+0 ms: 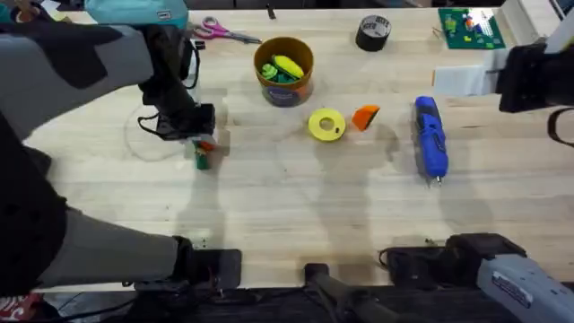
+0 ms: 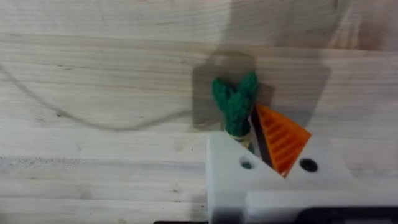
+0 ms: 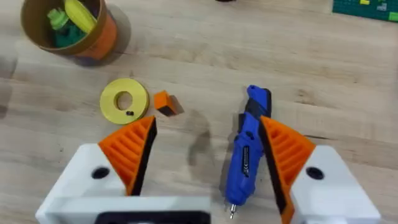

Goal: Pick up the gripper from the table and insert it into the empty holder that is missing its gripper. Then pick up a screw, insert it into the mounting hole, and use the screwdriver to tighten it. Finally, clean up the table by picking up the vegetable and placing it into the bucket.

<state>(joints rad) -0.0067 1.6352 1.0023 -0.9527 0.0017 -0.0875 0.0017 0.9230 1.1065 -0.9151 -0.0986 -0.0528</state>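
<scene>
Gripper tip [image 1: 365, 117]: small orange wedge, lying loose on table [image 1: 287, 206] at centre of overhead frame, just right of yellow disc [image 1: 326, 125], untouched. Right wrist view shows it too [image 3: 165, 103], beside the disc [image 3: 124, 99]; a small dark speck sits on the disc, can't tell what it is.

Screwdriver [image 1: 430, 137]: blue, flat on table right of centre, bit pointing toward bottom of frame. In right wrist view [image 3: 246, 149] it lies between the right gripper's fingers but below them, not touched.

Bucket [image 1: 284, 70]: upper centre, upright, w/ yellow and green items inside. Also upper left of right wrist view [image 3: 68, 26].

Left gripper [image 1: 203, 149]: left-centre of overhead, down at table level over a small green veg [image 1: 202, 160]. Left wrist view: the green knitted veg [image 2: 235, 102] sits right at the fingertips, between the bare white holder [image 2: 233, 171] and the orange-padded finger [image 2: 283, 140]. Jaws look clamped on it, gap narrow, veg touching both sides afaict. Left gripper centre [image 2: 252, 134].

Right gripper [image 3: 208, 146]: spread wide, both orange pads showing, nothing between them, hovering above table. In overhead the right arm is at the right edge of frame, dark and blurred.

Other stuff at top of overhead: scissors [image 1: 224, 32], black tape roll [image 1: 373, 32], green board [image 1: 470, 27].
</scene>
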